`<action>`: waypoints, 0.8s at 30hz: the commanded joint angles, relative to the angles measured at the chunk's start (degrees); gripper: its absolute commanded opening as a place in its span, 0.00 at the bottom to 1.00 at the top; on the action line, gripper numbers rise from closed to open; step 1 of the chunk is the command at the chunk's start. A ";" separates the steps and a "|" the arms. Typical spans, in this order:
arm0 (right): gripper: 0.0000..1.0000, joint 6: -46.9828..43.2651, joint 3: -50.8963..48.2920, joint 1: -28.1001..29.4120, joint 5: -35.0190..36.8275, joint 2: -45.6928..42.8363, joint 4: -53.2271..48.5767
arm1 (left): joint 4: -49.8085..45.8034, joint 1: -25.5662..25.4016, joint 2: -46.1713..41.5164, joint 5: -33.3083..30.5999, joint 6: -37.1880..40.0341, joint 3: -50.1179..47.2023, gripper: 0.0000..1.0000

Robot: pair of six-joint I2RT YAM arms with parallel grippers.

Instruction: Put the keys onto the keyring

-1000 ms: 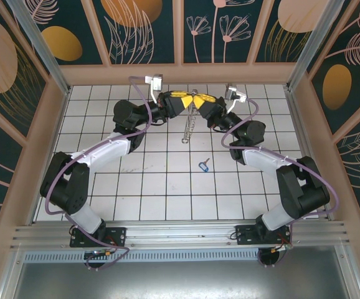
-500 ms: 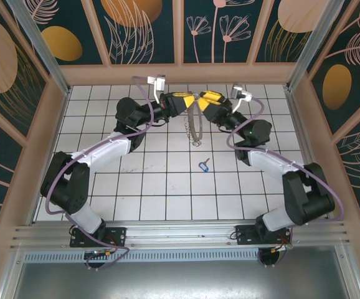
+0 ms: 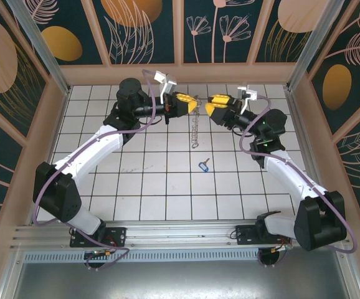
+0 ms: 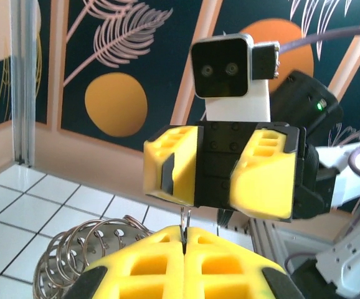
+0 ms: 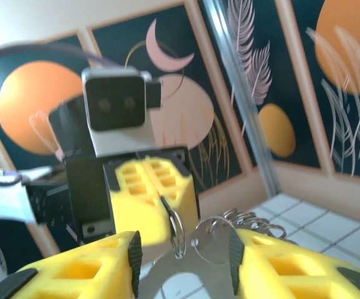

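The left tool (image 3: 192, 103) is clenched on the keyring (image 3: 195, 129). Its thin loop is hard to trace from above, and its silvery pieces dangle in a string over the tiled surface (image 3: 155, 187). In the left wrist view only a sliver of wire shows at the pinched fingertips (image 4: 167, 240), with the coil cut off at the lower edge. The right tool (image 3: 211, 104) faces it, released; its own view is blurred, rings between the fingers (image 5: 273, 265), contact unclear. The blue key (image 3: 203, 165) lies on the surface, well apart
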 commanded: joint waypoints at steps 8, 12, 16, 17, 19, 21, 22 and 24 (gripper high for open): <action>0.38 -4.83 2.11 -0.20 -8.96 -0.82 -4.12 | -11.73 -0.22 -1.14 4.01 10.36 3.89 0.00; 0.38 -4.29 2.35 0.50 -8.53 0.02 -2.80 | -11.99 -0.19 -0.88 4.56 10.46 4.06 0.00; 0.38 -4.31 3.05 1.41 -8.11 1.19 -2.18 | -11.93 -0.22 -0.57 4.95 10.24 4.37 0.00; 0.38 -4.28 3.26 1.59 -7.96 1.50 -2.16 | -11.93 -0.19 -0.53 5.04 10.14 4.46 0.00; 0.38 -4.23 3.61 2.06 -7.73 2.09 -1.92 | -11.89 -0.17 -0.35 5.29 9.97 4.69 0.00; 0.38 -4.13 3.68 2.31 -7.72 2.64 -1.70 | -11.86 -0.16 -0.26 5.27 10.01 4.90 0.00; 0.38 -4.19 3.71 2.47 -7.82 2.71 -1.72 | -11.79 -0.22 -0.26 5.33 9.94 4.89 0.00; 0.38 -4.60 3.32 2.41 -7.70 2.50 -2.20 | -10.65 -0.19 -0.47 5.09 9.12 4.57 0.00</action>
